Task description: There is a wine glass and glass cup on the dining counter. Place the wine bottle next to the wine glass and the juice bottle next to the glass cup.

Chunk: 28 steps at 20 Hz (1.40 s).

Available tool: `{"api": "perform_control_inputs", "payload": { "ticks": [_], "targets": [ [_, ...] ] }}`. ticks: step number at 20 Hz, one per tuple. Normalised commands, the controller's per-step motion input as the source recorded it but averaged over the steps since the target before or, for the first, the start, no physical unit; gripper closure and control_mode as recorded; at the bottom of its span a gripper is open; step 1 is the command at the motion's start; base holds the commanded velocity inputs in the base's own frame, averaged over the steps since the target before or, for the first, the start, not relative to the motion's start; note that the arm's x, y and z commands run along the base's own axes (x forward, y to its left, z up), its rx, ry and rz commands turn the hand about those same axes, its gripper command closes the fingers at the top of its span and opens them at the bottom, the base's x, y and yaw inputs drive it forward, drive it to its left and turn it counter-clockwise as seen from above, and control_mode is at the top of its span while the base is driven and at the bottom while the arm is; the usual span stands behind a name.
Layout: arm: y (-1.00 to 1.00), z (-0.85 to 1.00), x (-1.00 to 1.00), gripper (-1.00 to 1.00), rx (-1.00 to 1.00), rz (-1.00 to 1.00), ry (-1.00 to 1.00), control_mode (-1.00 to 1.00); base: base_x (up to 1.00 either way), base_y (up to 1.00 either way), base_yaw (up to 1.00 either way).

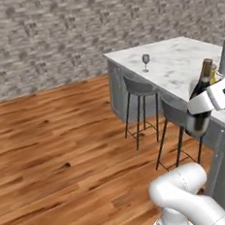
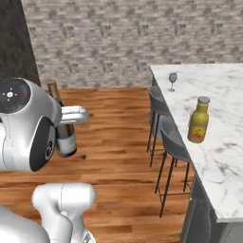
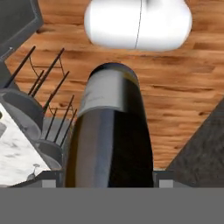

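The dining counter (image 1: 178,66) is the biggest thing in sight, a white, grey-veined marble island on a grey panelled base, running away toward a grey brick wall (image 1: 44,38) over a wooden plank floor (image 1: 54,149). Two grey stools (image 1: 140,90) on thin dark legs stand along its near side, tucked against the base.

The robot's white arm (image 2: 28,126) holds the wine bottle (image 1: 201,101) off the counter, in the air beside the island's long edge and above the floor. The bottle is dark with a slim neck and leans slightly from upright. In the hand view its body and pale label run straight up between the two dark finger tips of the gripper (image 3: 109,177), which are closed against its sides, so the claw is gripping the bottle.

The juice bottle (image 2: 199,120), yellow-orange with a pale cap and a red-and-yellow label, stands upright on the marble near the stool-side edge. In the left base view it peeks out just behind the held bottle's neck.

The wine glass (image 2: 172,81) stands upright farther along the counter, near the same edge and well apart from the juice bottle.
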Motion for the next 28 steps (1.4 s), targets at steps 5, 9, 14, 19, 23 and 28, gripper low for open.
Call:
{"api": "perform_control_inputs", "payload": {
  "ticks": [5,9,14,19,23,28],
  "targets": [
    [0.0,0.0,0.0,1.0,0.0,0.0,0.0,1.0,0.82,0.8,-0.65],
    [0.0,0.0,0.0,1.0,0.0,0.0,0.0,1.0,0.75,0.76,-0.66],
    [0.0,0.0,0.0,1.0,0.0,0.0,0.0,1.0,0.61,0.85,-0.66],
    [0.0,0.0,0.0,1.0,0.0,0.0,0.0,1.0,0.48,0.98,-0.65],
    [0.0,0.0,0.0,1.0,0.0,0.0,0.0,1.0,0.48,1.0,-0.64],
    [0.0,0.0,0.0,1.0,0.0,0.0,0.0,1.0,0.44,1.0,-0.59]
  ]
}}
